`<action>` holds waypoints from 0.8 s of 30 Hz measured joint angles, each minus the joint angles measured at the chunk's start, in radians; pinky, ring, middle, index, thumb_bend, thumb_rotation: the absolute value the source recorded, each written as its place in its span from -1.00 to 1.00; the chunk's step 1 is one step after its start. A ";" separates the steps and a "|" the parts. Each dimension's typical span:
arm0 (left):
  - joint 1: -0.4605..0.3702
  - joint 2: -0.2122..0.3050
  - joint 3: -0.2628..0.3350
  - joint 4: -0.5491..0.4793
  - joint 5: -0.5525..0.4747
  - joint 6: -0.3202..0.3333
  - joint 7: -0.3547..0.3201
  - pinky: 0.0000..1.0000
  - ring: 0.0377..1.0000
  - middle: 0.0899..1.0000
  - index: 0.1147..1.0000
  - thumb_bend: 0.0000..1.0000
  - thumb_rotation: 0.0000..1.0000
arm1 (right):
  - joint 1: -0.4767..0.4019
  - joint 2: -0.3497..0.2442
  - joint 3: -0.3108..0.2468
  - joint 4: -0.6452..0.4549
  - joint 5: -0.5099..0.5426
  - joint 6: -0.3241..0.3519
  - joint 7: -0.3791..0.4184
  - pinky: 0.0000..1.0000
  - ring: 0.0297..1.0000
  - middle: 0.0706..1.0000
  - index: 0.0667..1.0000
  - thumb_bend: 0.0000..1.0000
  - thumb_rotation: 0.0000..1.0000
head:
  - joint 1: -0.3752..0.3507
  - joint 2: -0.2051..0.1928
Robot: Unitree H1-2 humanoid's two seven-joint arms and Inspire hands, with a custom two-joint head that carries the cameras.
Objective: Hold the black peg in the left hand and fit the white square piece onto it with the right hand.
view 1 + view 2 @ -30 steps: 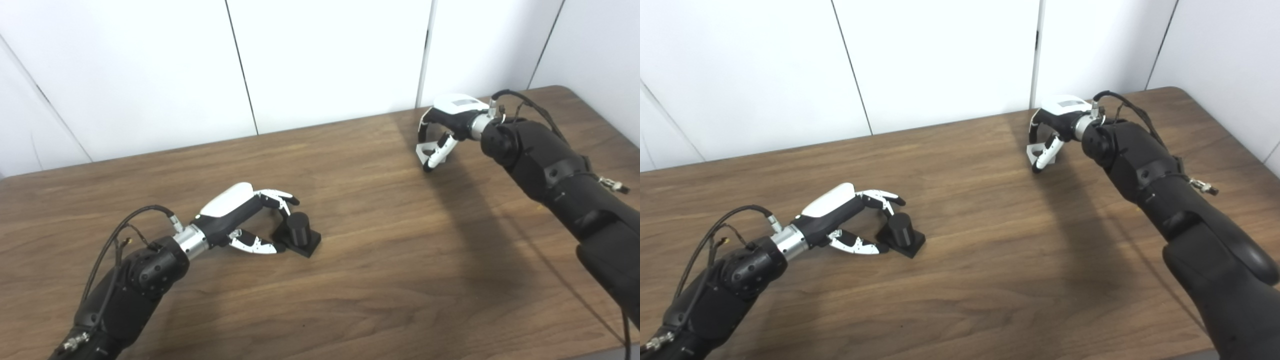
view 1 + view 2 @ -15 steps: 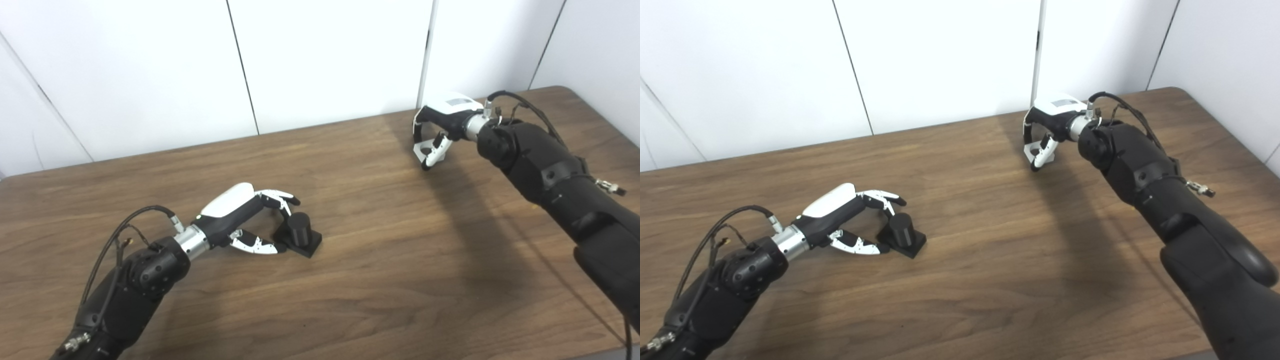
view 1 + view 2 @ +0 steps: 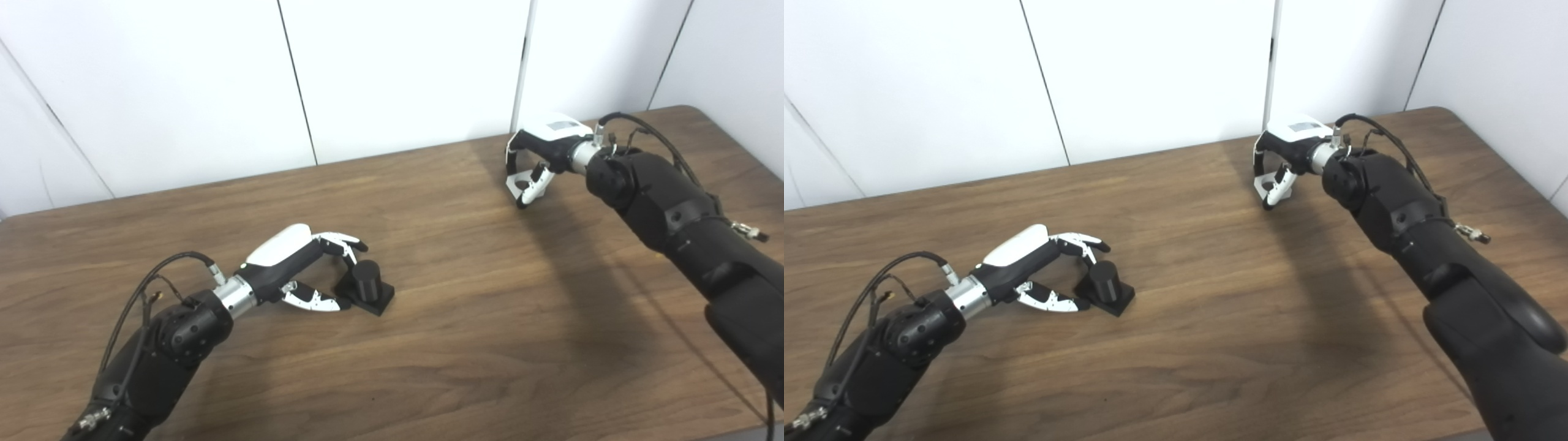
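Observation:
The black peg point(image 3: 366, 280), a short cylinder on a square black base, stands on the wooden table point(image 3: 465, 318) left of centre. My left hand point(image 3: 294, 263) lies low beside it, open, fingers curving behind the cylinder and thumb along the base's near-left corner. Far back on the right, my right hand point(image 3: 542, 150) is curled downward with its fingers and thumb closed around the small white square piece point(image 3: 1266, 182). That piece sits just above the tabletop and is partly hidden by the fingers.
White wall panels point(image 3: 398, 73) rise right behind the table's far edge, close to my right hand. The table's rounded right corner point(image 3: 698, 110) lies just beyond the right forearm. Bare wood stretches between the two hands.
My right hand, with the white piece in it, shifted slightly left and toward the wall and is still moving slowly. The left hand and the peg have not moved.

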 measured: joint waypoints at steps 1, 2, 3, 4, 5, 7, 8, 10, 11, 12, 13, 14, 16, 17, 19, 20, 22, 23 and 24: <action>0.000 0.000 0.000 0.000 0.000 0.000 0.000 0.48 0.69 0.63 -0.15 0.04 -0.85 | 0.003 -0.001 -0.003 -0.004 0.001 0.000 0.000 0.71 0.71 0.64 -0.09 0.05 -0.70 | 0.000 0.000; -0.001 0.000 -0.001 0.000 0.000 0.000 0.000 0.47 0.69 0.63 -0.15 0.04 -0.85 | 0.012 -0.006 -0.005 -0.021 0.000 0.002 0.002 0.72 0.72 0.65 -0.09 0.05 -0.70 | 0.000 0.000; -0.002 0.000 -0.002 0.000 0.000 0.000 0.000 0.47 0.69 0.63 -0.15 0.04 -0.85 | 0.020 -0.011 -0.006 -0.046 -0.001 0.002 0.006 0.72 0.72 0.65 -0.09 0.05 -0.70 | 0.000 0.000; -0.003 0.000 -0.003 0.000 0.000 0.000 0.000 0.48 0.69 0.63 -0.15 0.04 -0.85 | 0.027 -0.014 -0.007 -0.059 -0.001 0.002 0.011 0.74 0.73 0.65 -0.09 0.05 -0.70 | 0.000 0.000; -0.004 0.000 -0.005 0.000 0.000 0.000 0.000 0.48 0.69 0.63 -0.15 0.04 -0.85 | 0.034 -0.019 -0.008 -0.081 -0.002 0.003 0.019 0.74 0.73 0.65 -0.09 0.05 -0.70 | 0.000 0.000; -0.005 0.000 -0.006 0.001 0.000 0.000 0.000 0.49 0.70 0.63 -0.15 0.04 -0.85 | 0.043 -0.024 -0.010 -0.106 -0.003 0.003 0.035 0.73 0.74 0.66 -0.09 0.05 -0.71 | 0.002 0.000; -0.006 -0.001 -0.006 0.002 0.000 0.000 0.000 0.49 0.70 0.63 -0.15 0.04 -0.85 | 0.047 -0.026 -0.012 -0.118 -0.003 0.005 0.043 0.72 0.74 0.66 -0.09 0.05 -0.71 | 0.002 -0.002; -0.008 -0.001 -0.007 0.004 0.000 -0.001 0.000 0.48 0.69 0.63 -0.15 0.04 -0.85 | 0.052 -0.026 -0.015 -0.131 -0.003 0.005 0.053 0.70 0.72 0.64 -0.09 0.05 -0.71 | 0.003 -0.002; -0.009 -0.001 -0.009 0.005 0.000 -0.001 0.000 0.48 0.69 0.63 -0.15 0.04 -0.85 | 0.054 -0.027 -0.019 -0.133 -0.003 0.005 0.055 0.69 0.72 0.64 -0.09 0.05 -0.71 | 0.003 -0.002; -0.010 -0.002 -0.009 0.006 0.000 -0.001 0.000 0.47 0.69 0.63 -0.15 0.04 -0.85 | 0.055 -0.027 -0.021 -0.136 -0.003 0.005 0.056 0.69 0.72 0.64 -0.09 0.05 -0.71 | 0.006 -0.002; -0.011 -0.002 -0.010 0.006 0.000 -0.001 0.000 0.47 0.69 0.63 -0.15 0.04 -0.85 | 0.057 -0.027 -0.022 -0.141 -0.003 0.005 0.058 0.70 0.72 0.64 -0.09 0.05 -0.71 | 0.006 -0.002; -0.012 -0.003 -0.011 0.007 0.000 -0.001 0.000 0.47 0.69 0.63 -0.15 0.04 -0.85 | 0.061 -0.028 -0.023 -0.152 -0.004 0.005 0.063 0.70 0.73 0.64 -0.09 0.05 -0.71 | 0.006 -0.002; -0.013 -0.004 -0.013 0.007 0.000 -0.001 0.000 0.46 0.69 0.62 -0.15 0.04 -0.85 | 0.068 -0.031 -0.025 -0.172 -0.004 0.005 0.069 0.70 0.74 0.63 -0.09 0.05 -0.71 | 0.006 0.000; -0.015 -0.004 -0.014 0.008 0.000 -0.001 0.000 0.46 0.69 0.63 -0.15 0.04 -0.85 | 0.071 -0.031 -0.029 -0.182 -0.004 0.005 0.073 0.70 0.74 0.63 -0.09 0.05 -0.71 | 0.006 -0.002; -0.017 -0.004 -0.017 0.010 0.000 -0.001 0.000 0.45 0.69 0.62 -0.15 0.04 -0.85 | 0.074 -0.031 -0.034 -0.197 -0.003 0.005 0.076 0.71 0.75 0.63 -0.09 0.05 -0.71 | 0.006 -0.002; -0.019 -0.004 -0.019 0.011 -0.001 -0.001 0.000 0.45 0.69 0.62 -0.15 0.04 -0.85 | 0.074 -0.031 -0.038 -0.203 -0.002 0.005 0.078 0.72 0.75 0.62 -0.09 0.05 -0.71 | 0.006 -0.002; -0.021 -0.004 -0.021 0.011 -0.001 -0.001 0.000 0.45 0.69 0.62 -0.15 0.04 -0.85 | 0.078 -0.031 -0.051 -0.222 0.000 0.005 0.080 0.72 0.75 0.62 -0.09 0.05 -0.71 | 0.006 -0.002; -0.021 -0.003 -0.021 0.012 -0.002 -0.001 0.000 0.45 0.69 0.62 -0.15 0.04 -0.85 | 0.082 -0.032 -0.059 -0.236 0.003 0.004 0.081 0.72 0.74 0.62 -0.09 0.05 -0.71 | 0.008 0.000; -0.021 -0.003 -0.021 0.012 -0.003 -0.001 0.000 0.46 0.69 0.62 -0.15 0.04 -0.85 | 0.083 -0.032 -0.062 -0.242 0.005 0.004 0.081 0.71 0.74 0.62 -0.09 0.05 -0.71 | 0.008 0.000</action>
